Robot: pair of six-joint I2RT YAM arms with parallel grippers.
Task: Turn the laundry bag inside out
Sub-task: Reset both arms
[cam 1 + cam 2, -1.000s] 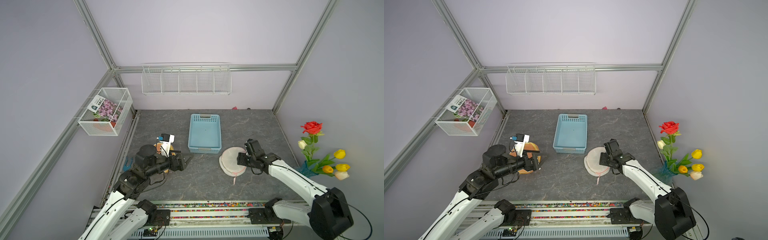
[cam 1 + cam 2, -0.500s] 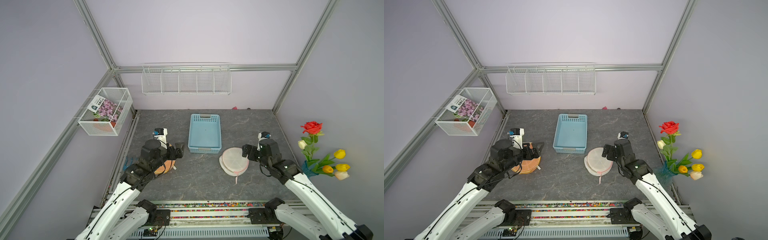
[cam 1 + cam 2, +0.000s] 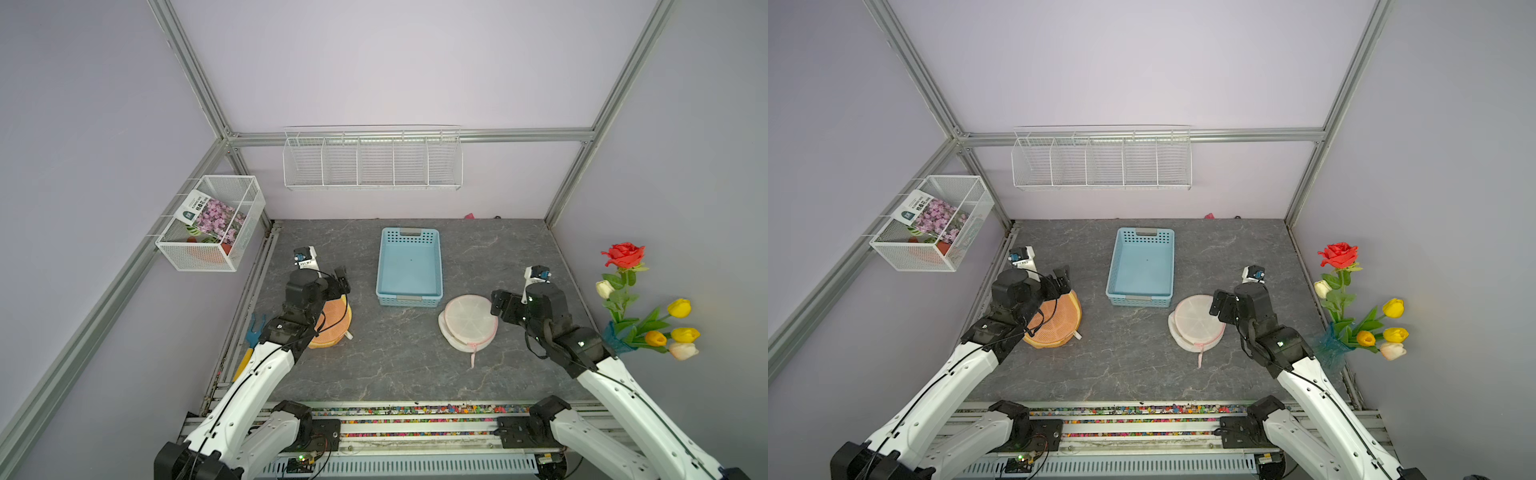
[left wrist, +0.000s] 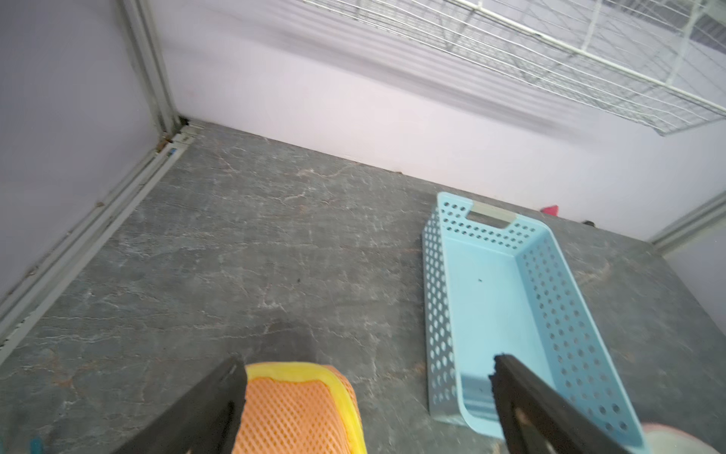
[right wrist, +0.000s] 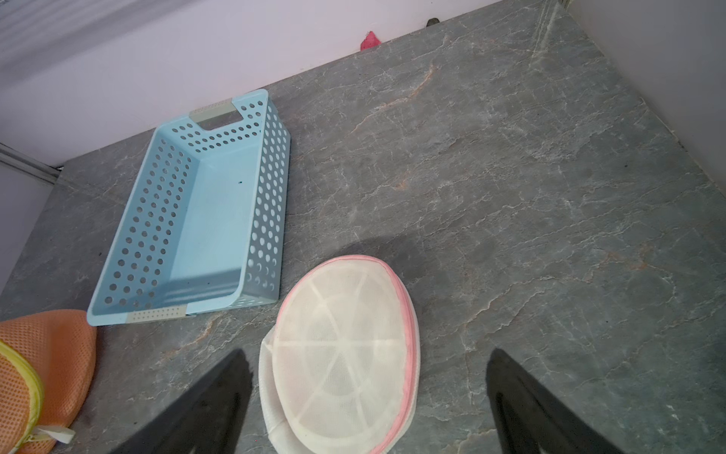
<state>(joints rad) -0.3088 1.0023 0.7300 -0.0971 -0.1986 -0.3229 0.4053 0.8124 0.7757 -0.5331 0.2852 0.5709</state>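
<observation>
I have both arms over the counter (image 3: 374,365) and nothing in hand, so I judge this as the approach step, before any grasp.

My left claw (image 3: 340,279) is spread wide and empty, poised over the far edge of the orange laundry bag (image 3: 336,322). In its wrist view the bag's yellow rim shows between the two fingers (image 4: 220,393). My right claw (image 3: 498,302) is also fully spread and empty, just beside the white laundry bag (image 3: 467,320) with pink trim. I cannot tell whether either claw touches the mesh.

Both bags lie flat on the counter, one at each front corner of the blue basket (image 3: 409,266). The task names one bag, and I cannot say which is meant.

Next I need to find a bag's opening. The white one's layers sit offset, which suggests it is unzipped. Then one claw should pinch the rim while the other reaches inside to pull the far wall through. Thin mesh will likely slip or bunch.

Count: two laundry bags, one basket, two claws.
</observation>
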